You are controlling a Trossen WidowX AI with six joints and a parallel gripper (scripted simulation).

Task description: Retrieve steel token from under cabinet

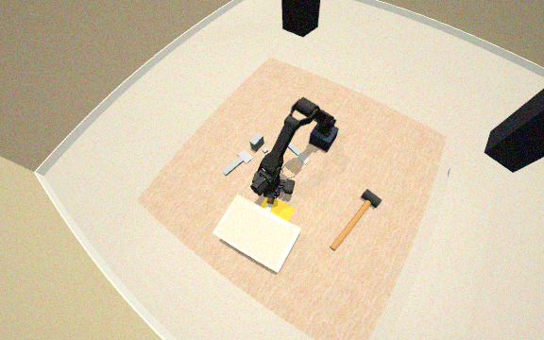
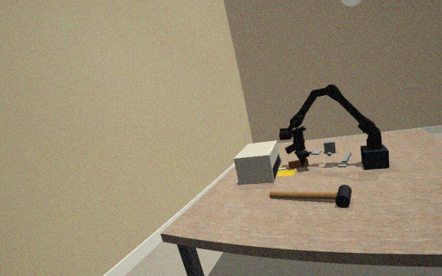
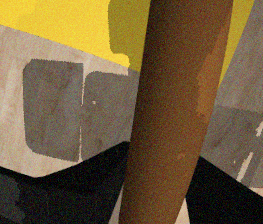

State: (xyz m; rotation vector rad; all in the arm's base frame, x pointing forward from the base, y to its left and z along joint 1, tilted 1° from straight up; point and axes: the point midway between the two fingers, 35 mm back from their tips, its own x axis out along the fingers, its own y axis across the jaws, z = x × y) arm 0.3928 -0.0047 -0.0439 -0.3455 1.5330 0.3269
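Observation:
The gripper [image 1: 272, 196] [image 2: 302, 162] [image 3: 159, 167] is shut on the brown handle [image 1: 270, 200] [image 2: 294, 164] [image 3: 177, 100] of a tool, low at the cabinet's front. The handle crosses the wrist view from bottom to top. The white cabinet [image 1: 258, 231] [image 2: 255, 169] stands beyond it. The yellow marked area [image 1: 282, 210] [image 2: 287, 173] [image 3: 47, 25] lies between handle and cabinet. A pale flat piece [image 1: 268, 207] [image 2: 283, 169] shows beyond the handle, over the area's edge; whether it is the tool's blade or the token, I cannot tell. What lies under the cabinet is hidden.
A mallet [image 1: 351, 224] [image 2: 307, 195] lies to one side. A grey flat tool [image 1: 234, 166] [image 2: 315, 152], another grey tool [image 1: 298, 154] [image 2: 346, 159], a grey block [image 1: 256, 142] [image 2: 329, 148] and a small grey piece [image 1: 265, 150] lie nearer the arm's base.

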